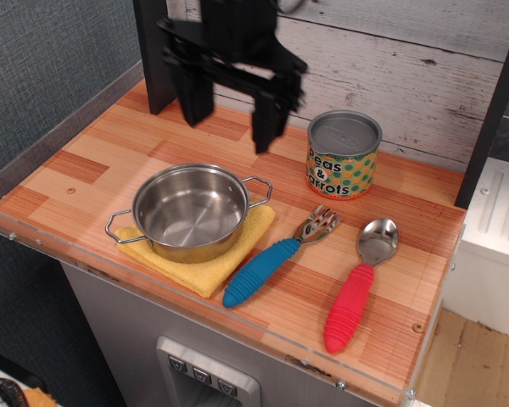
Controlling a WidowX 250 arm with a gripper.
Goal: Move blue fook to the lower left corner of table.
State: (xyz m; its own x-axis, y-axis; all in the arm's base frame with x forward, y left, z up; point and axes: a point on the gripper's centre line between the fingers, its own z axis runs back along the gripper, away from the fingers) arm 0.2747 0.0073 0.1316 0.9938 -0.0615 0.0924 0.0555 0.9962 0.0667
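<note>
While the gripper (pixel 232 119) hangs above the back of the table (pixel 102 161), its two black fingers (pixel 193 97) stand well apart with nothing between them; it is blurred, and it touches none of the things below; the one finger sits over the back planks and the other (pixel 267 119) just left of the can (pixel 343 155). On the single view, the fork (pixel 273 258) lies flat near the front edge, its blue ribbed handle pointing toward the front left and its silver tines toward the back right; the handle end lies just beside the yellow cloth (pixel 205 264), whether touching it I cannot tell. A steel pot (pixel 192 211) with two loop handles stands upright on that cloth, left of the fork, and holds nothing. To the right of the fork lies a spoon (pixel 360 287) with a red ribbed handle, at an angle to the fork and apart from it, bowl toward the back. The can, labelled peas and carrots, stands upright near the back wall of pale planks (pixel 407 59), behind the fork and the spoon. A clear rim (pixel 34 233) runs along the table's front and left edges; a dark post (pixel 151 59) rises at the back left corner.
</note>
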